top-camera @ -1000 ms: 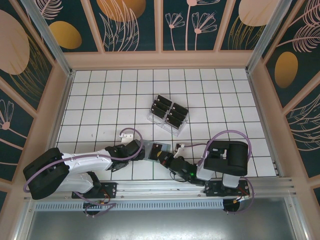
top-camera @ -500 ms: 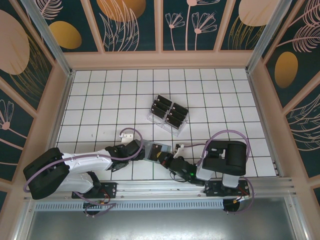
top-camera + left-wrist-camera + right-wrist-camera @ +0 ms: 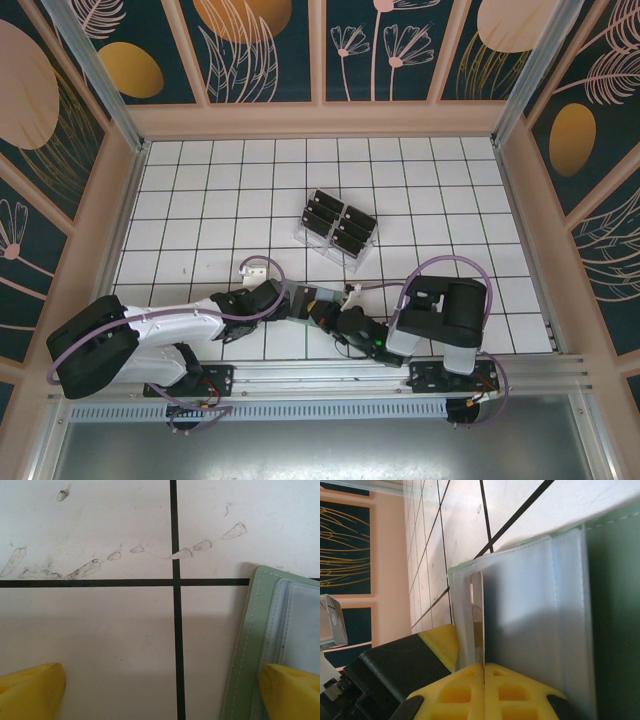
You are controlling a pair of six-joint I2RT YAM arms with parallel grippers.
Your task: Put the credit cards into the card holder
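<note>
**Left end effector** [image 3: 160, 694]: jaws spread wide. Its yellow moulded fingertips [image 3: 31, 690] sit at the two lower corners of the left wrist view. The right-hand tip lies over the near end of the card holder [image 3: 252, 645]; actual contact cannot be confirmed.

**Card holder:** flat, sage-green and leather-like, with a rounded corner and a pale stitched seam along its border. It lies unfolded on the counter [image 3: 100, 630] near the front edge, between the two end effectors. Its inner face carries frosted translucent plastic pockets [image 3: 530, 605].

**Right end effector** [image 3: 484, 672]: yellow ribbed tips pinched flat on one credit card [image 3: 478, 615]. The card is thin and rigid, seen edge-on, with a glossy face. It stands against the edge of the outermost frosted pocket; whether it is inside cannot be told.

**Counter:** white square tiles with black grid lines and grey scuff marks [image 3: 85, 570].

**Rack** [image 3: 352, 262]: clear slotted plastic, near the counter's middle and well apart from the holder. It holds black rectangular credit cards [image 3: 340, 225], tilted, in two rows.
</note>
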